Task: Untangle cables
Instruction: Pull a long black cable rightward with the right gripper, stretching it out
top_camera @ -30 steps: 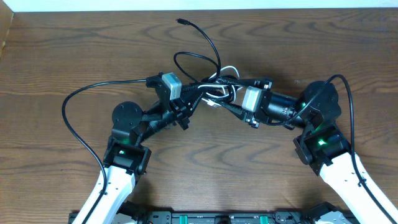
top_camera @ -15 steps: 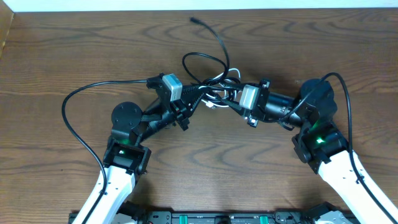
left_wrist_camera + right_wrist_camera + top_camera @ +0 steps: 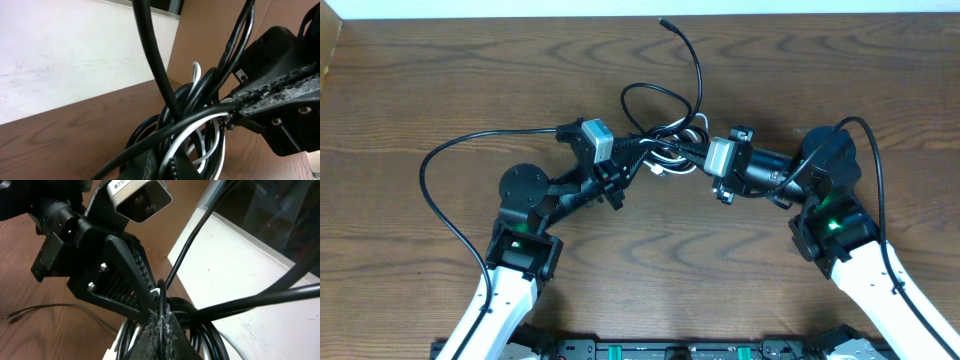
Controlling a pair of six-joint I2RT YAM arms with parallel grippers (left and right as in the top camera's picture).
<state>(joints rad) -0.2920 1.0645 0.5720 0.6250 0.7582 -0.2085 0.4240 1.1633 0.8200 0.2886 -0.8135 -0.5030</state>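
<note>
Mid-tangle, right claw (image 3: 688,150) tight on cables (image 3: 700,72)

2 robot arms: left arm (image 3: 520,245), right arm (image 3: 840,235). 2 grippers: left gripper (image 3: 645,148), right gripper (image 3: 688,150). 2 grey wrist cameras (image 3: 596,133). 1 knot of cables (image 3: 665,125): 1 white cable (image 3: 196,69), several black cables (image 3: 700,70), exact count hidden in the knot. 2 plug ends, 1 black and 1 white. 2 thick arm wires (image 3: 422,180), 1 per arm. 1 wooden table (image 3: 420,80).
</note>
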